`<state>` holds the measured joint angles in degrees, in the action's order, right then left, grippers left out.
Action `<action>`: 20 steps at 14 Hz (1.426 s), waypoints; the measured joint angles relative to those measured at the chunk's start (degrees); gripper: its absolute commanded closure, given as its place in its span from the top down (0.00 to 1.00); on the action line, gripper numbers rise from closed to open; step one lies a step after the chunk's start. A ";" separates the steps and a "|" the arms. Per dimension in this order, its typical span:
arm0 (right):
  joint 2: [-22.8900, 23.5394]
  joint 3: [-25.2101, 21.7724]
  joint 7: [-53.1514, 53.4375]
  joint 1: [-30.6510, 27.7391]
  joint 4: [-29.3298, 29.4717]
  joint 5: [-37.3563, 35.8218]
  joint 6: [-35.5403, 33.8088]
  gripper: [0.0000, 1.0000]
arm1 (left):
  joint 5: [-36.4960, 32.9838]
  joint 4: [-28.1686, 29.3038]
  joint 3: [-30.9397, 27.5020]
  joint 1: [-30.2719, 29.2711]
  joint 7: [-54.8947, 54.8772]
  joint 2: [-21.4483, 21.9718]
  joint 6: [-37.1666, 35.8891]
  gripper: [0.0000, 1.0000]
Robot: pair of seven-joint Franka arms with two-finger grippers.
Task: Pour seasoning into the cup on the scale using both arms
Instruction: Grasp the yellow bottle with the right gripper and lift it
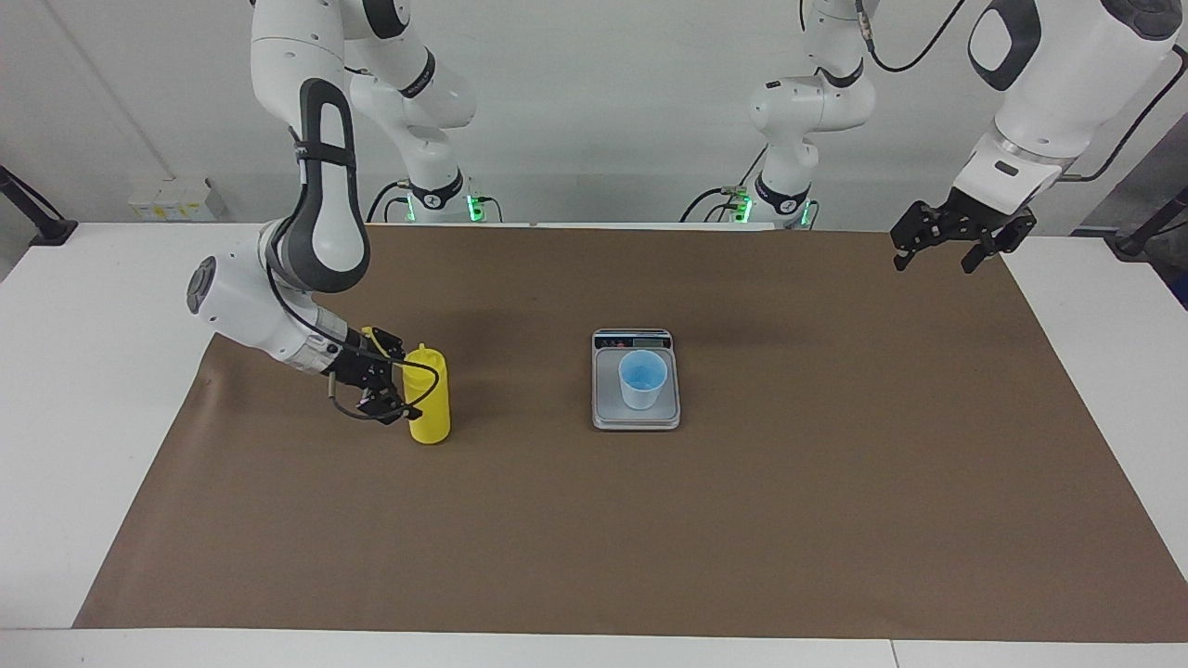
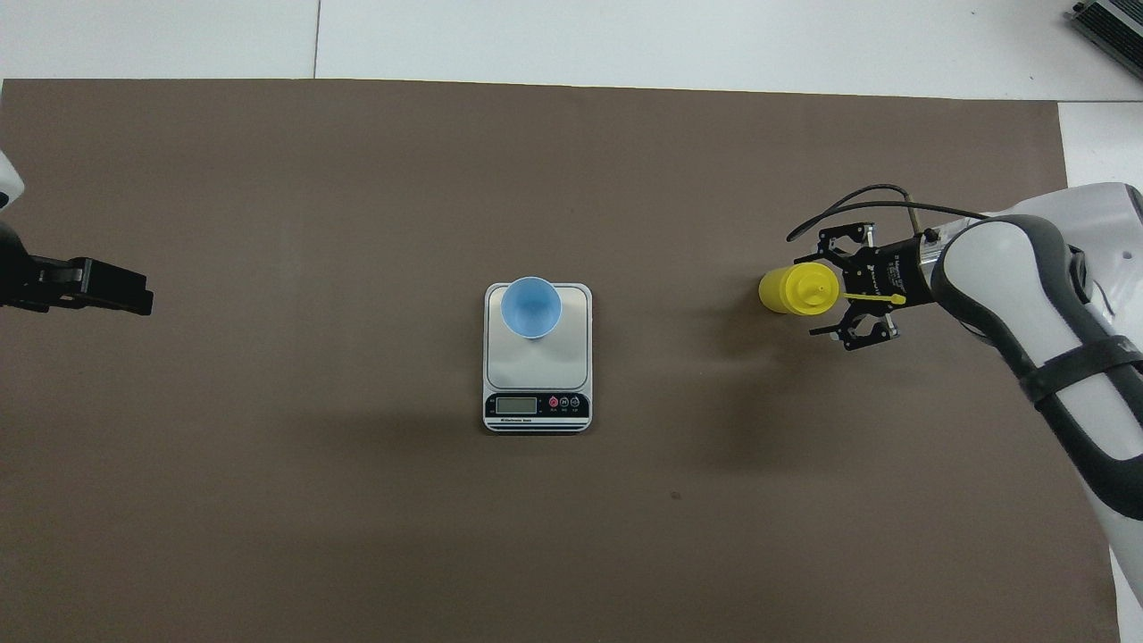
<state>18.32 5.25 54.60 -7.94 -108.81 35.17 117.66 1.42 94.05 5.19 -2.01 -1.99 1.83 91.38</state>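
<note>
A: The seasoning [image 1: 430, 393], the yellow squeeze bottle, stands upright on the brown mat [image 1: 594, 538] toward the right arm's end of the table, its tethered cap stick trailing back toward the arm.

B: And the right gripper [image 1: 394, 390] is down at the bottle's side, jaws spread with a finger to either side of the body. Open, not clamped on it as far as I can see.

A: Mid-table, the cup [image 1: 642, 378] sits on the scale [image 1: 636, 415], blue inside showing, display strip on the edge nearest the robots.

B: Cup and bottle are well apart. Nothing looks poured.

A: The left gripper [image 1: 949, 243] waits open in the air over the middle of the mat's edge at the left arm's end.

B: So I'd call this early: the grasp is not yet made. Left to do: close on the bottle, lift, carry to the cup, tip it, and whatever share the left arm takes.
</note>
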 measured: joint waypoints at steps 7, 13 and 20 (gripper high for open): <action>-0.17 0.00 0.00 0.32 -1.04 0.01 0.63 0.04 | 0.00 0.00 0.00 0.00 0.00 0.00 0.00 1.00; -1.63 -0.12 0.09 -0.08 -1.55 0.04 0.63 0.00 | 0.00 0.00 0.00 0.00 0.00 0.00 0.00 1.00; -5.69 -0.13 10.66 0.87 -0.22 -0.04 0.66 0.00 | 0.00 0.00 -0.01 0.00 0.00 0.00 0.00 1.00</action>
<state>12.62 5.11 65.26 -7.07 -109.04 35.12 118.31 1.41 94.05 5.17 -2.01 -2.00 1.83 91.38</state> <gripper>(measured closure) 0.480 0.000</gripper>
